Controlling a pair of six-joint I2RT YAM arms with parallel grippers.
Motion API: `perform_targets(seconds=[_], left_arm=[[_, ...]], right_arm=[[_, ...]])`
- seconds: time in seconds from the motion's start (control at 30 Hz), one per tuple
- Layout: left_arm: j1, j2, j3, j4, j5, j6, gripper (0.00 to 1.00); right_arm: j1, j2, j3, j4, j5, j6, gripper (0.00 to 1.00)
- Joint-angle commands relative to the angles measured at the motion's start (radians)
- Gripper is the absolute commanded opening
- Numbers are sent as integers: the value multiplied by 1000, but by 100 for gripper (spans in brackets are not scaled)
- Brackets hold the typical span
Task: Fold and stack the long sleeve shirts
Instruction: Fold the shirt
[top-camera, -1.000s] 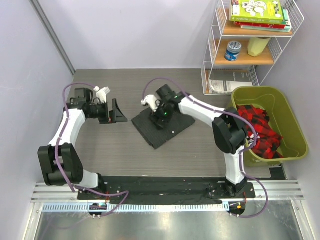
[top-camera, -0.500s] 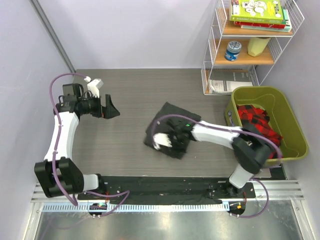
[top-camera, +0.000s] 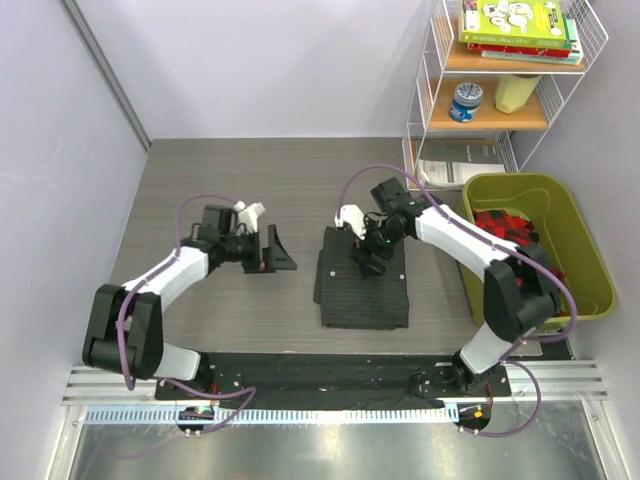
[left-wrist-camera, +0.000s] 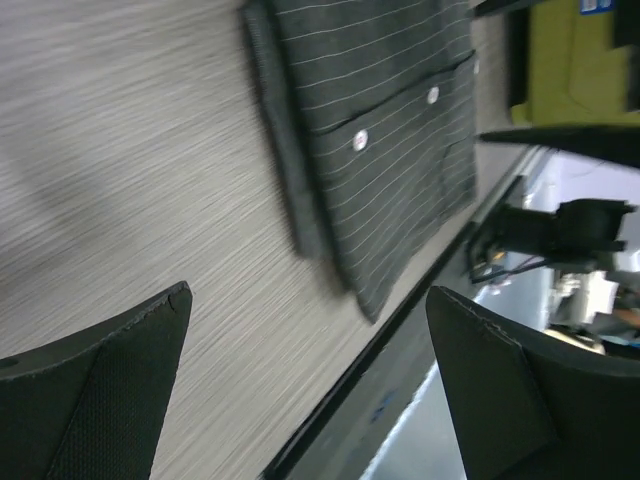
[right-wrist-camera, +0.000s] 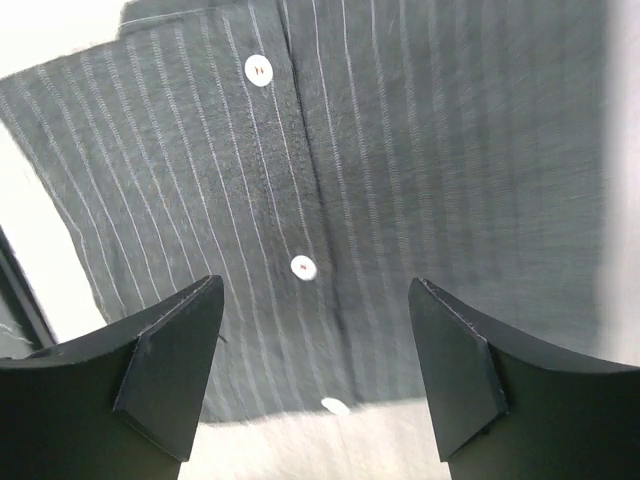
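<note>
A: What is taking up the most room?

B: The table (top-camera: 250, 180) is filling most of the overhead view. A rack (top-camera: 490, 115) is standing at its far right corner, and a bin (top-camera: 515, 182) is sitting along its right edge with red cloth (top-camera: 520, 260) lying inside.

A: And where is the shirt lying?

B: The shirt (top-camera: 365, 295) is lying flat on the table, folded into a rectangle. It is sitting right of the middle, near the front edge, left of the bin and apart from it.

A: What is the right gripper doing?

B: The right gripper (top-camera: 365, 258) is hanging over the far end of the shirt with its fingers spread. It is gripping nothing, and I cannot tell whether it is touching the cloth.

A: And the left one?

B: The left gripper (top-camera: 282, 250) is hovering over bare table just left of the shirt. Its fingers are standing wide apart and holding nothing.

A: Is anything smaller showing?

B: Pale buttons (right-wrist-camera: 303, 267) are running in a line down the pinstriped front, facing up between the right fingers.
</note>
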Motion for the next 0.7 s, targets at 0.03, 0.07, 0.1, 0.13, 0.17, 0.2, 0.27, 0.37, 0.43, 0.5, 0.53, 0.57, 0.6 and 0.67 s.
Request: perform_targets(seconds=[0.03, 0.07, 0.1, 0.13, 0.17, 0.2, 0.27, 0.37, 0.43, 0.5, 0.53, 0.57, 0.6, 0.67], left_arm=[[-92, 133, -54, 484, -54, -406, 98], [-89, 161, -63, 524, -42, -433, 93], [-84, 181, -60, 540, -30, -435, 90], [-84, 198, -60, 542, -16, -420, 88], [-82, 224, -59, 551, -11, -411, 83], [-84, 232, -60, 552, -6, -401, 81], [-84, 265, -60, 557, 0, -394, 77], [-84, 305, -63, 559, 9, -360, 70], [-84, 351, -72, 575, 17, -363, 70], [-84, 393, -82, 615, 18, -377, 70], [-84, 405, -86, 640, 15, -393, 70], [-84, 416, -91, 661, 14, -421, 70], [-84, 442, -92, 677, 1, -436, 70], [-84, 466, -82, 707, 0, -453, 69]], right_arm=[[44, 109, -40, 90, 3, 207, 80], [53, 128, -52, 154, 29, 209, 80], [61, 177, -52, 185, 41, 213, 80], [67, 201, -49, 230, 61, 213, 80], [75, 226, -25, 241, 71, 210, 80], [78, 253, -8, 245, 75, 203, 79], [80, 306, 36, 256, 81, 198, 78], [84, 338, 78, 259, 77, 193, 78], [86, 346, 90, 258, 75, 192, 78], [86, 355, 104, 253, 78, 195, 78], [86, 357, 107, 247, 74, 196, 78], [86, 357, 109, 247, 71, 193, 78], [86, 357, 109, 248, 65, 193, 78], [86, 361, 110, 248, 66, 195, 78]])
